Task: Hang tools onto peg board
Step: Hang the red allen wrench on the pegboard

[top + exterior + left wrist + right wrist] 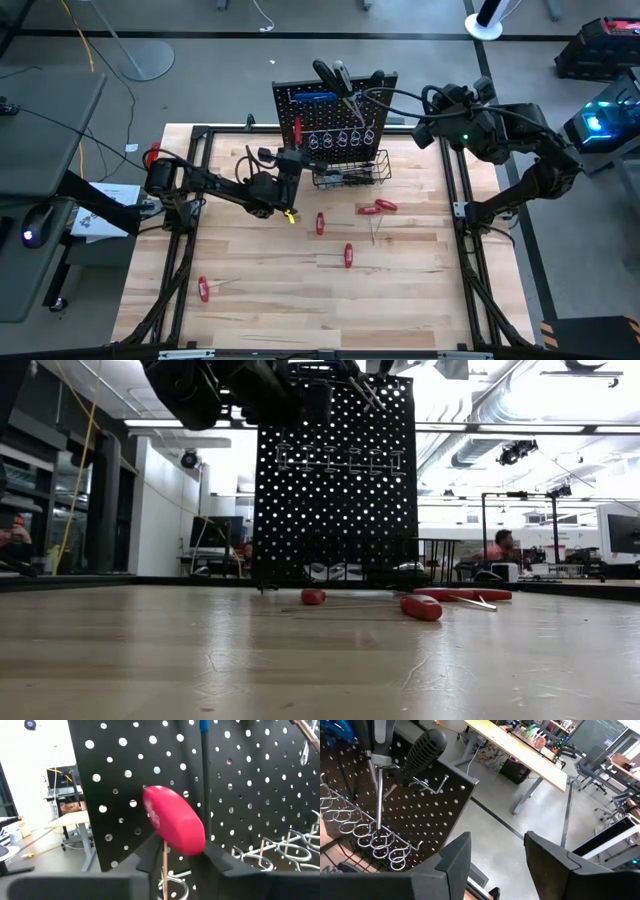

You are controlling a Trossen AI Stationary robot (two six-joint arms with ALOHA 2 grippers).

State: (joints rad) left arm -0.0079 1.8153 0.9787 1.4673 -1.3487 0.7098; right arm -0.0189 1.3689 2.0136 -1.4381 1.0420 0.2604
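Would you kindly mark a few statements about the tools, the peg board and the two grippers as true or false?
1. The left gripper is at the peg board with a red-handled tool between its fingers. True.
2. The right gripper holds a black screwdriver. False: nothing is between its open fingers.
3. Several red-handled tools lie on the table. True.
4. The peg board lies flat on the table. False: it stands upright.
5. The wire basket hangs at the board's top. False: it sits at the bottom.
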